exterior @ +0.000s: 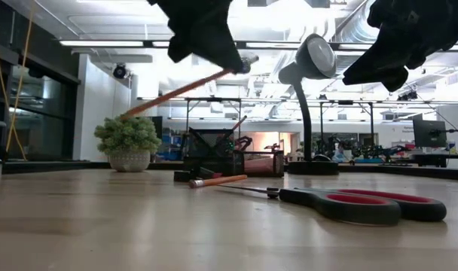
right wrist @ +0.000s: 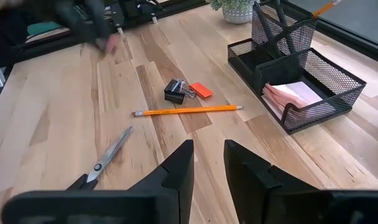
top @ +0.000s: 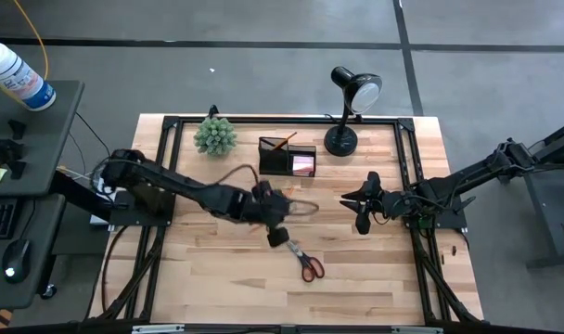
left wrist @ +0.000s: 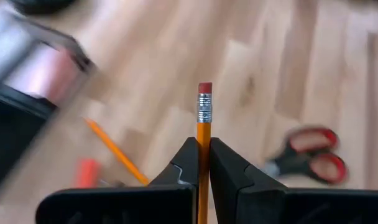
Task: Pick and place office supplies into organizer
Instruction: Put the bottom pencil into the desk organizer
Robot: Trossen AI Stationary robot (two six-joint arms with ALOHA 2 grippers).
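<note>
My left gripper (left wrist: 203,143) is shut on an orange pencil (left wrist: 204,109) and hangs over the table's middle (top: 275,223), near side of the black mesh organizer (top: 287,156). The organizer holds pink sticky notes (right wrist: 298,96) in its low compartment and a pencil in its cup. A second orange pencil (right wrist: 186,111), a black binder clip (right wrist: 175,90) and an orange eraser (right wrist: 201,90) lie flat on the wood. Red-handled scissors (top: 305,260) lie closer to the near edge. My right gripper (right wrist: 207,168) is open and hovers at the right (top: 361,209), touching nothing. My left gripper pinches the orange pencil between its two fingers a little below the metal ferrule (left wrist: 204,134). The eraser end (left wrist: 204,88) sticks out past the fingertips, along the fingers. In the low view the pencil (exterior: 176,90) is lifted clear of the table and slants, its long part sloping down toward the table's left.
A green spiky plant ball in a pot (top: 214,136) stands left of the organizer. A black desk lamp (top: 352,102) stands to its right at the far edge. A black frame (top: 171,121) runs around the table. Bare wood (top: 217,269) lies toward the near edge.
</note>
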